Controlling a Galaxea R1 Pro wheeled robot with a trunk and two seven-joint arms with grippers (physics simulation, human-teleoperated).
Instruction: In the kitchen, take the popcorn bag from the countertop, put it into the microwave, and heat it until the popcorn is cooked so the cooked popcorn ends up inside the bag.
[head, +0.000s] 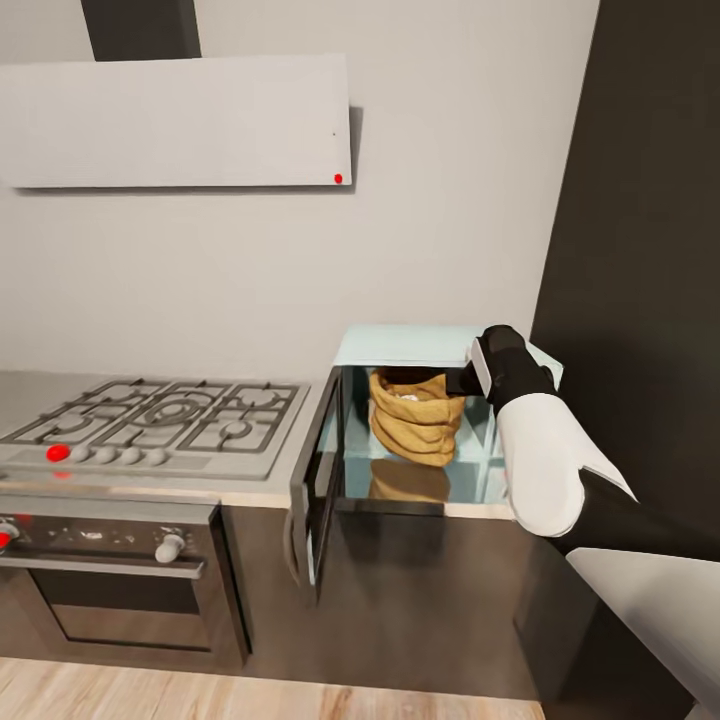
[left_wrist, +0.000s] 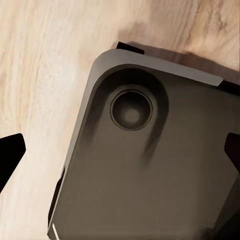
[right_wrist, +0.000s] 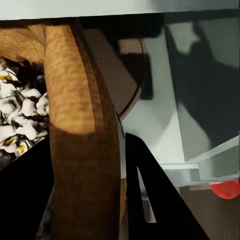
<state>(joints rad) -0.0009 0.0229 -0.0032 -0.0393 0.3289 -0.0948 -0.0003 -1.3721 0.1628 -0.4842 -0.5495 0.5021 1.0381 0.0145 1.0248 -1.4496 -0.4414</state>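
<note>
Popcorn bag (head: 415, 425): squat mustard-tan sack, standing upright inside the microwave (head: 440, 345), mouth pointing up, long axis roughly vertical, slumped in folds at its base. Whitish popcorn (right_wrist: 17, 112) fills the mouth, seen in the right wrist view beside the thick rim.

Microwave: pale blue box on the countertop (head: 200, 490), door (head: 318, 485) swung open toward the hob (head: 160, 415).

Right gripper (head: 470, 380): reaches into the cavity at the bag's top; in the wrist view its dark fingers (right_wrist: 150, 200) sit either side of the rim, pinching it.

Left gripper (left_wrist: 120, 160): fingertips spread wide apart, nothing between them, over the robot's dark base (left_wrist: 150, 165) and wood floor (left_wrist: 40, 65).

Hood (head: 175, 120): white, on the grey wall above the hob.
</note>
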